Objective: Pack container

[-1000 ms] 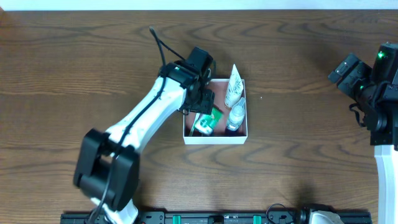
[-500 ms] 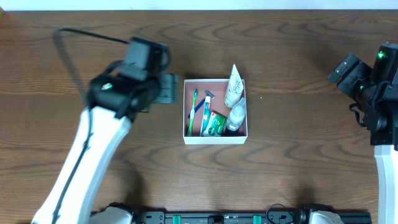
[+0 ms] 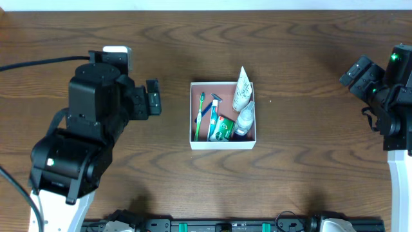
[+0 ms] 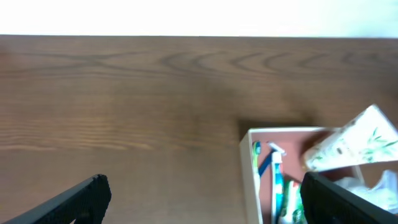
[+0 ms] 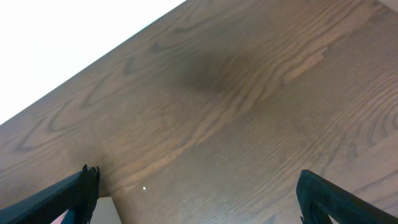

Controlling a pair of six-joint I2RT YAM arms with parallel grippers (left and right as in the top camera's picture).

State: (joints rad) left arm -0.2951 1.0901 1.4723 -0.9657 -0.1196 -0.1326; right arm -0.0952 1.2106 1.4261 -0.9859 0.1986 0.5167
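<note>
The container (image 3: pixel 222 144), a shallow white-walled box with a pink-brown inside, sits mid-table. In it lie a green toothbrush (image 3: pixel 200 115), a blue razor (image 3: pixel 213 116), a small green packet (image 3: pixel 223 128), a clear bottle (image 3: pixel 243 120) and a white tube (image 3: pixel 241 89) leaning over the far rim. My left gripper (image 3: pixel 153 100) is open and empty, left of the container and raised. The left wrist view shows the container's wall (image 4: pixel 250 177), the tube (image 4: pixel 351 146) and my open fingers (image 4: pixel 205 205). My right gripper (image 3: pixel 358 72) is open and empty, far right; it also shows in the right wrist view (image 5: pixel 205 199).
Bare dark wood table (image 3: pixel 302 167) lies all round the container. The far table edge (image 3: pixel 206 9) meets a white surface. A pale corner (image 5: pixel 107 213), likely the container, shows at the bottom left of the right wrist view.
My left gripper has pulled out of the container and swung left and up, empty. The toothbrush and razor now lie uncovered in the box. The right arm has not moved.
</note>
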